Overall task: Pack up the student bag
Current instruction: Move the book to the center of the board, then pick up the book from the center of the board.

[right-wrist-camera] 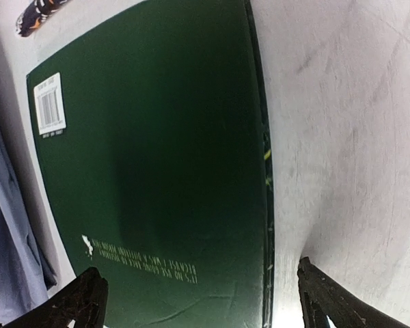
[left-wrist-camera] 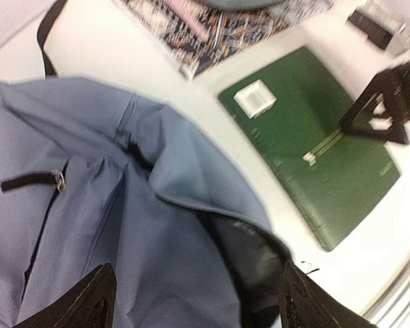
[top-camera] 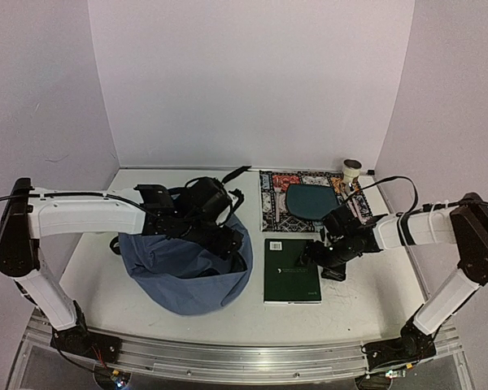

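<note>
The only clear marking is a white barcode label [right-wrist-camera: 50, 104] stuck in one corner of the green book [top-camera: 293, 272]. The bars and a line of small print under them show, but the print is too fine to read. A line of white lettering with a small white emblem runs along the cover near the right pincer [right-wrist-camera: 199, 270]. It lies upside down in the right wrist view and is too blurred to make out.

The bag [top-camera: 183, 280] sits slumped on the left half of the worktop [top-camera: 366, 301], its mouth gaping towards the book. Its right rim lies just beside the book's left edge. A black zip pull [left-wrist-camera: 34, 181] lies on the blue fabric, and a black strap [top-camera: 232, 175] trails off behind the bag.

The left pincer [left-wrist-camera: 195, 287] hangs over the bag's mouth with its fingers wide apart and nothing between them but the fabric below. The right pincer is also spread. One finger is above the cover and the other above the worktop, so the book's right edge runs between them.

Bare worktop lies right of that edge and in front of the book, up to the near rail. Behind the book, close to its far edge, a patterned mat [top-camera: 276, 195] carries a teal pouch [top-camera: 313, 201]. A small white jar stands at the back right corner.
</note>
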You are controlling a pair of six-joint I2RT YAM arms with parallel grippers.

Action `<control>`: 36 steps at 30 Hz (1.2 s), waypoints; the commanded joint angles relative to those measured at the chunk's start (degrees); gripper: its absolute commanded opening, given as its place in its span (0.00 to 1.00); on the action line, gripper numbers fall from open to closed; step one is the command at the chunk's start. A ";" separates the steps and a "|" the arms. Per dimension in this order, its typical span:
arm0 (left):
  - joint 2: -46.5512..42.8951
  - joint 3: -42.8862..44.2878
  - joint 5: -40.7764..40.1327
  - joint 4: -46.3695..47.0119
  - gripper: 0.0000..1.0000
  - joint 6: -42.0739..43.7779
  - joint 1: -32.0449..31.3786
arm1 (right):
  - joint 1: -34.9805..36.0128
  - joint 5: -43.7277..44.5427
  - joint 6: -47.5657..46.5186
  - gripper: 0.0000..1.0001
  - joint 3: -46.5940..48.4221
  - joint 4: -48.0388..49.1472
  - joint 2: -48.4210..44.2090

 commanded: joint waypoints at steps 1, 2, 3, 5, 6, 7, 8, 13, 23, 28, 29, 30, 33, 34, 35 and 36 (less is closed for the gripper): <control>-2.97 5.08 0.49 0.79 0.84 -0.60 -2.09 | 0.29 -3.45 2.27 0.94 -6.11 -0.93 -1.39; -2.93 5.69 0.49 0.89 0.84 -0.36 -2.59 | 0.30 -3.95 2.40 0.93 -7.00 0.04 -1.91; -2.68 6.14 0.55 1.05 0.84 -0.14 -3.10 | 0.33 -4.45 2.48 0.92 -7.71 1.04 -2.28; -1.97 6.80 0.89 1.60 0.84 0.29 -3.98 | 0.33 -5.45 2.52 0.88 -8.73 2.88 -2.69; -1.28 6.99 1.07 1.91 0.84 0.33 -4.46 | 0.29 -5.85 2.52 0.85 -9.10 3.60 -2.70; -0.45 7.05 1.54 2.46 0.84 0.39 -4.89 | 0.29 -6.16 2.57 0.81 -9.34 4.40 -2.70; 0.28 6.98 2.11 3.08 0.84 0.42 -5.25 | 0.29 -6.46 2.66 0.78 -9.64 5.14 -2.67; 5.47 6.83 4.39 6.95 0.83 1.48 -7.80 | 0.32 -8.44 3.54 0.66 -11.67 9.29 -2.14; 16.49 8.44 3.55 9.85 0.83 6.07 -11.05 | 0.30 -10.76 4.41 0.60 -12.17 13.63 -2.45; 20.48 8.48 4.32 10.78 0.77 6.70 -11.04 | 0.32 -13.19 6.02 0.54 -12.78 18.36 -1.82; 21.10 8.47 4.54 10.99 0.76 6.67 -11.04 | 0.32 -13.74 6.31 0.53 -12.96 19.09 -1.94; 21.91 8.42 4.86 11.20 0.75 6.56 -11.01 | 0.29 -14.07 6.56 0.51 -12.98 19.78 -2.04; 23.88 8.57 5.93 11.78 0.73 5.91 -11.03 | 0.34 -14.96 6.65 0.47 -12.99 21.19 -2.56; 24.44 8.62 6.32 11.93 0.73 5.68 -11.04 | 0.31 -15.27 6.68 0.46 -12.98 21.56 -2.73; 24.88 8.61 6.82 12.13 0.72 5.48 -11.03 | 0.29 -15.60 6.75 0.45 -12.98 22.04 -2.89; 25.20 8.56 7.25 12.26 0.71 5.19 -11.01 | 0.29 -16.13 6.87 0.43 -13.09 22.55 -3.11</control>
